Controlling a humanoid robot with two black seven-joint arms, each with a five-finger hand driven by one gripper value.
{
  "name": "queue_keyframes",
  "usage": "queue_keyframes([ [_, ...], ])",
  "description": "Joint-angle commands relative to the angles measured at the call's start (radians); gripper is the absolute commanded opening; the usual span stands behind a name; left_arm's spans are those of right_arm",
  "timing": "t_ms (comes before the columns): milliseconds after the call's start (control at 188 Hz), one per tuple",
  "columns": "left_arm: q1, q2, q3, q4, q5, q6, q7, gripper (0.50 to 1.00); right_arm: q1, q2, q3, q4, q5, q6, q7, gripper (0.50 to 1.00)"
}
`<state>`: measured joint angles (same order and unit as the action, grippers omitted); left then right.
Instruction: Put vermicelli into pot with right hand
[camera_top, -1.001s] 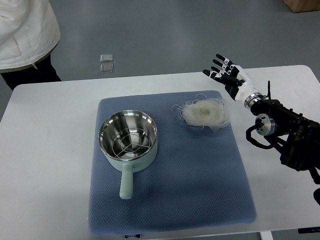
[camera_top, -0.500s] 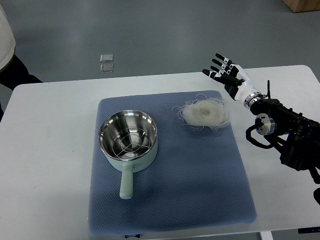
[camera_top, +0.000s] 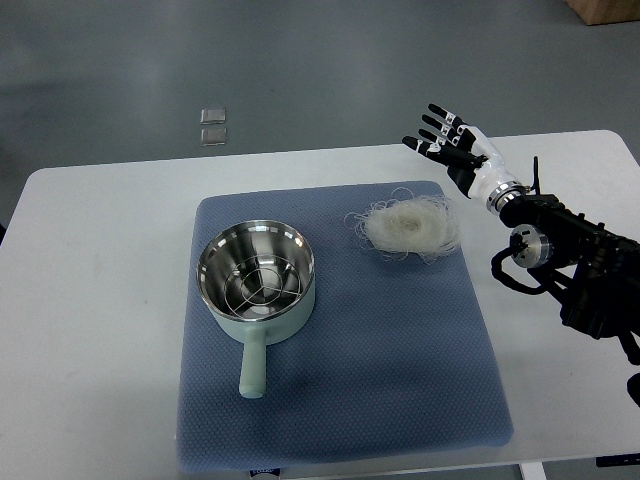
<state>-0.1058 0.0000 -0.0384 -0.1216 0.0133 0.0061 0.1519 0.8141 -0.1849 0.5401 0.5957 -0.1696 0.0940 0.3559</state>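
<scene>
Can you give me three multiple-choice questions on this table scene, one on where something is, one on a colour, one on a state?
1. Where does the vermicelli lie?
A. In the pot
B. On the blue mat, right of the pot
C. On the bare table

2. What colour is the pot's handle?
A. Pale green
B. Red
C. Black

3. How is the right hand?
A. Shut on the vermicelli
B. Open, holding nothing
C. Gripping the handle

Answers: B, the noodles sit on the mat; A, the handle is light green; B, its fingers are spread above the table.
</scene>
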Motion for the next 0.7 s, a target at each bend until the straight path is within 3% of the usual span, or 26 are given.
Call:
queue_keyframes([
  [0,0.000,0.000,0.000,-0.001,-0.001,0.000,0.000,1.000,0.000,-0.001,0.000,0.001,-0.001,0.001,0.000,0.924],
  [298,0.000,0.000,0.000,-0.001,0.001,0.000,0.000,1.000,0.004,-0.010,-0.011,0.006,-0.005,0.003,0.000,0.924],
  [697,0.000,0.000,0.000,0.000,-0.001,0.000,0.000,1.000,0.079,-0.073,-0.115,0.013,-0.113,0.067,0.000,0.921],
])
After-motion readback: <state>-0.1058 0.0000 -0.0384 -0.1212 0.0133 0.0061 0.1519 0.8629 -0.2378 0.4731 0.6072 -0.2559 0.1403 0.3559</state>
